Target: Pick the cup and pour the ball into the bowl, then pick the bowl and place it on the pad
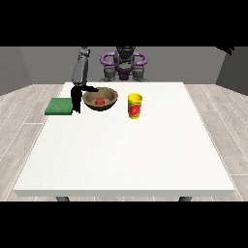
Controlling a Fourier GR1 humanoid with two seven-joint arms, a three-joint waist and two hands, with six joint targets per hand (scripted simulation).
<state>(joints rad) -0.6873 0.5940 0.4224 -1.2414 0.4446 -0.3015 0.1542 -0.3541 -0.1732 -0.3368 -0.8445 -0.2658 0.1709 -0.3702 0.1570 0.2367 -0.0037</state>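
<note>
Green pad (58, 106): we see a flat, square, dull mat lying near the bench's far left corner, close to the left edge.
Hand at the view's left (77, 95): black, hanging from a grey arm, it sits between the pad and the bowl, touching or just short of the bowl's left rim. One dark digit reaches over that rim; we cannot tell whether the fingers have closed on it.
Bowl (109, 101): brown, wood-like, round and shallow, upright on the far part of the bench, just right of the hand and near the pad.
Ball (100, 101): red, small, smooth, resting inside the bowl at its bottom.
Cup (134, 106): yellow with a red mark on its side, a short upright cylinder, standing just right of the bowl and apart from it.
Bench (126, 160): white, matte, broad; its near half carries nothing we name.
Other hand: we do not see it over the bench.
Step, as we judge it: pouring looks done; the bowl remains to be lifted.
Deciding relation: the pad lies leftward of the bowl, past the hand, so this hand is the nearer one and the carry is a short leftward one along the far edge.
</note>
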